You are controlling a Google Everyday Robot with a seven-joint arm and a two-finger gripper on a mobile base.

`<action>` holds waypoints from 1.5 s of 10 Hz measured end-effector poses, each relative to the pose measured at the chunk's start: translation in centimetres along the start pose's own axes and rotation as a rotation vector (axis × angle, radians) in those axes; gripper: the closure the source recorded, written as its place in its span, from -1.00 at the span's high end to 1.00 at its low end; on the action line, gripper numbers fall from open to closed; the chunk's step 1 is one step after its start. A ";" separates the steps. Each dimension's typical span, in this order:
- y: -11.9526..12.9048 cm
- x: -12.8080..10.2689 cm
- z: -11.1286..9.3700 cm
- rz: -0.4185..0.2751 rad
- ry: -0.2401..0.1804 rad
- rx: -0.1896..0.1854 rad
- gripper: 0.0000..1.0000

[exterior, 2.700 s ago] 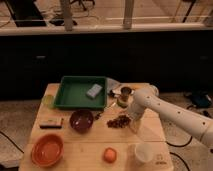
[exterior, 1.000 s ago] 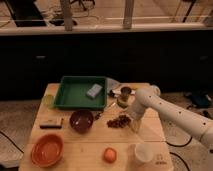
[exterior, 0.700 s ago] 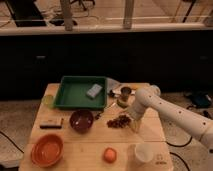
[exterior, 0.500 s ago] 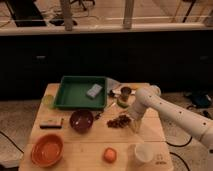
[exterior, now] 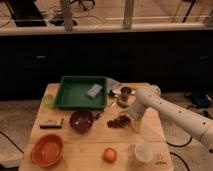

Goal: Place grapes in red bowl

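The grapes (exterior: pixel 119 121), a small dark reddish-brown bunch, lie on the wooden table (exterior: pixel 90 145) right of centre. My gripper (exterior: pixel 133 121) points down at the table just to the right of the bunch, at its edge; the white arm (exterior: pixel 170 110) reaches in from the right. A dark red bowl (exterior: pixel 81 120) stands left of the grapes and looks empty. A larger orange-red bowl (exterior: pixel 47 149) stands at the front left corner, also empty.
A green tray (exterior: pixel 72 95) holding a grey-blue sponge (exterior: pixel 93 90) stands at the back. A small can (exterior: pixel 124 96) stands behind the grapes. An orange fruit (exterior: pixel 109 155) and a white cup (exterior: pixel 144 152) are at the front. A dark bar (exterior: pixel 51 123) lies at the left.
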 end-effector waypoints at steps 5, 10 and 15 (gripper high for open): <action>0.0 0.0 0.0 -0.006 -0.005 -0.003 0.60; 0.1 0.1 0.0 -0.014 -0.012 -0.008 0.60; 0.2 0.1 0.0 -0.022 -0.017 -0.014 0.60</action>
